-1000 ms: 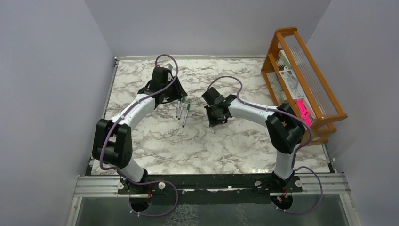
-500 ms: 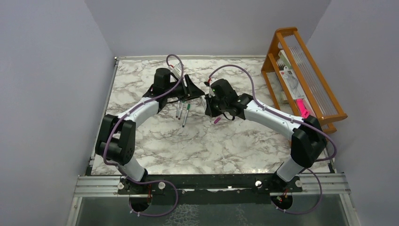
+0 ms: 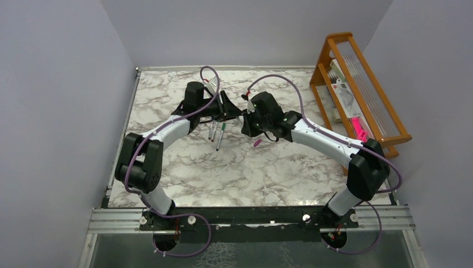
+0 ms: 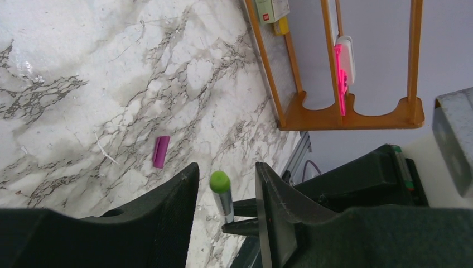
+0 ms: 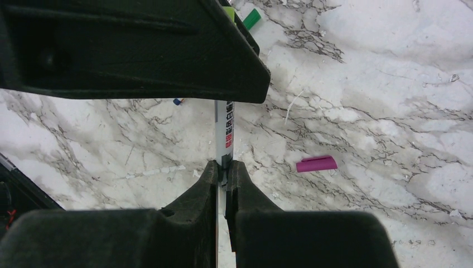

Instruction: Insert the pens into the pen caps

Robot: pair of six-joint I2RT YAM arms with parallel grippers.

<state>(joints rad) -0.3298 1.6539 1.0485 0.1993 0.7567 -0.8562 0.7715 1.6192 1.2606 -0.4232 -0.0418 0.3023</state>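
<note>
My right gripper [image 5: 224,164] is shut on a thin silver pen [image 5: 224,125] and holds it above the marble table [image 3: 234,173]. The pen's rounded green end [image 4: 220,181] sits between the fingers of my left gripper [image 4: 225,170]. That gripper is open, with a gap on each side of the pen. The two grippers meet at the table's middle back, left gripper [image 3: 230,109] facing right gripper [image 3: 245,124]. A magenta pen cap [image 3: 257,143] lies loose on the table, the same magenta pen cap [image 4: 160,151] showing beyond my left fingers. Other pens [image 3: 215,132] lie below the left gripper.
A wooden rack [image 3: 362,95] stands at the table's right edge, holding papers and a bright pink object [image 3: 360,134]. A green-ended pen [image 5: 251,19] and a small blue tip [image 5: 177,101] show on the table past my left gripper. Grey walls close in on three sides.
My left gripper swung right and my right gripper rose toward it with the pen, so the two now meet. The magenta cap came into view. Little has moved in the last half second.
</note>
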